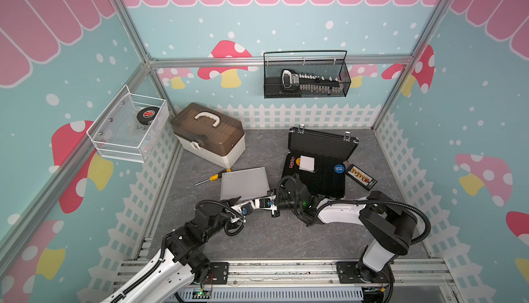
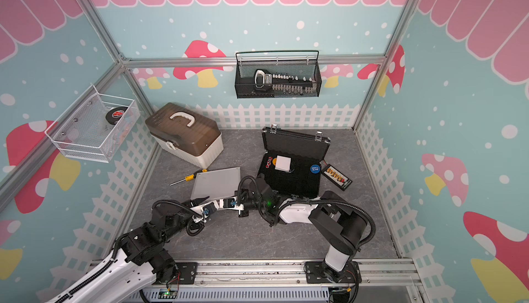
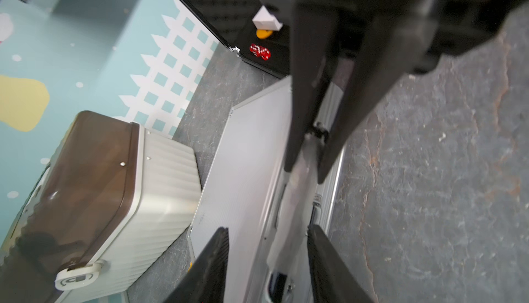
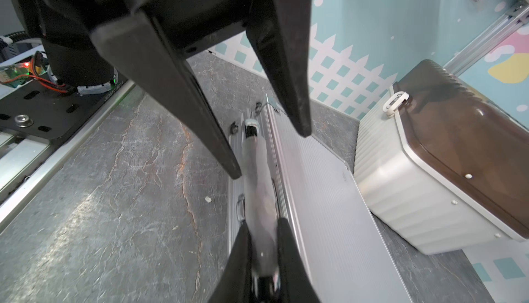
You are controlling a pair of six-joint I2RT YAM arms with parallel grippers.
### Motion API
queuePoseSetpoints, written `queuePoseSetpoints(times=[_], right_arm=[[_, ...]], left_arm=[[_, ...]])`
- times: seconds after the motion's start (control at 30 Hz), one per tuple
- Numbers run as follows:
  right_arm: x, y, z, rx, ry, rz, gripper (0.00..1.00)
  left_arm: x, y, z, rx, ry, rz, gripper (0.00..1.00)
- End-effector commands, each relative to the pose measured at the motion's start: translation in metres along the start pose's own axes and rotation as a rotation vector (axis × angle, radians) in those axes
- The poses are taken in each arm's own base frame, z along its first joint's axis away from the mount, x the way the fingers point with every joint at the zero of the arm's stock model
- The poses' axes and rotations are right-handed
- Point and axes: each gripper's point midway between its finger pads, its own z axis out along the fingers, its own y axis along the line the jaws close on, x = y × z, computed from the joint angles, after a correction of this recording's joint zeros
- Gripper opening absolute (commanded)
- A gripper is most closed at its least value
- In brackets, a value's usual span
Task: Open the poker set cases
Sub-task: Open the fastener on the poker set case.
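The black poker set case (image 1: pixel 320 145) stands open at the right, lid raised. The silver poker set case (image 1: pixel 243 184) lies flat and closed in the middle. Both grippers meet at its front edge, on the film-wrapped handle (image 4: pixel 257 172). My right gripper (image 4: pixel 263 223) is shut on one end of that handle, and in the left wrist view the right gripper (image 3: pixel 305 174) pinches the bar too. My left gripper (image 3: pixel 269 227) is open, its fingers straddling the handle (image 3: pixel 294 190) and the case's front edge without clamping it. In a top view the left gripper (image 1: pixel 239 201) and right gripper (image 1: pixel 259 201) are tip to tip.
A white box with a brown lid (image 1: pixel 209 135) sits behind the silver case on the left. A yellow-handled screwdriver (image 1: pixel 213 177) lies beside that case. A small card strip (image 1: pixel 361 176) lies right of the black case. Wire baskets (image 1: pixel 128 127) (image 1: pixel 306 75) hang on the walls.
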Motion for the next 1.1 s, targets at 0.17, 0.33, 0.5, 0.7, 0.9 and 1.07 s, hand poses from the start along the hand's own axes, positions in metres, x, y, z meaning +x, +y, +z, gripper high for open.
queuePoseSetpoints(times=[0.17,0.33,0.5,0.7,0.9,1.07], right_arm=[[-0.02,-0.01,-0.008,0.06,-0.013,-0.04,0.0],[-0.03,-0.021,-0.02,0.138,-0.036,-0.058,0.0],[-0.044,-0.031,-0.035,0.213,-0.062,-0.084,0.0],[-0.052,-0.032,-0.039,0.213,-0.077,-0.092,0.0],[-0.057,-0.026,-0.042,0.191,-0.099,-0.11,0.0],[-0.063,-0.024,-0.047,0.191,-0.114,-0.13,0.0]], left_arm=[[-0.036,-0.01,-0.034,0.121,-0.152,0.162,0.61],[-0.026,-0.039,-0.037,0.357,-0.06,0.202,0.62],[-0.023,-0.05,-0.035,0.482,0.005,0.207,0.62],[-0.018,-0.046,-0.018,0.439,0.022,0.245,0.63],[-0.027,-0.027,0.001,0.278,-0.038,0.287,0.66],[-0.029,-0.023,0.012,0.251,-0.042,0.317,0.66]])
